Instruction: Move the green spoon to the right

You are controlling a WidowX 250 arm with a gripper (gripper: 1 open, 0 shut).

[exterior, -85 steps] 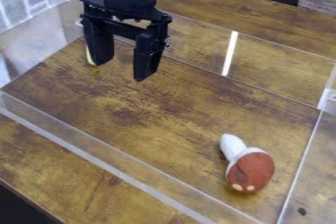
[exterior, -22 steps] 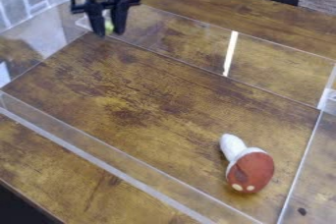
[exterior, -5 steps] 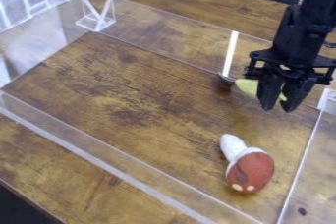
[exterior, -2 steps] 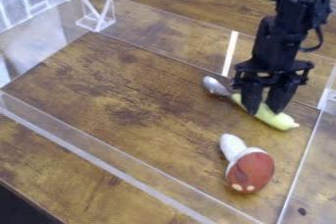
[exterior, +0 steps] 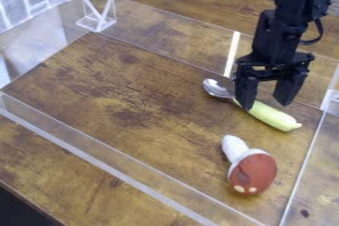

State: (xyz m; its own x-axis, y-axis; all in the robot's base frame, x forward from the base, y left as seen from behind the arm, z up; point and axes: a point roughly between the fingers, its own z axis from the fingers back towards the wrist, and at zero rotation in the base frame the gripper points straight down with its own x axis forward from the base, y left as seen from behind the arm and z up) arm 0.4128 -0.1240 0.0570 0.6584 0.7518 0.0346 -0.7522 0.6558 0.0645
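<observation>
The green spoon (exterior: 272, 116) lies flat on the wooden board at the right, its silvery bowl (exterior: 217, 87) pointing left and its pale yellow-green handle running down to the right. My gripper (exterior: 269, 92) points straight down just over the spoon's neck. It is open, one dark finger (exterior: 247, 91) on each side of the handle, and nothing is gripped.
A toy mushroom (exterior: 249, 169) with a brown cap and white stem lies in front of the spoon near the right wall. Clear plastic walls (exterior: 79, 146) ring the wooden board (exterior: 133, 91). A clear upright panel (exterior: 235, 52) stands behind the spoon.
The gripper came down at the right with the spoon, set it on the board, then opened its jaws. The spoon now lies free.
</observation>
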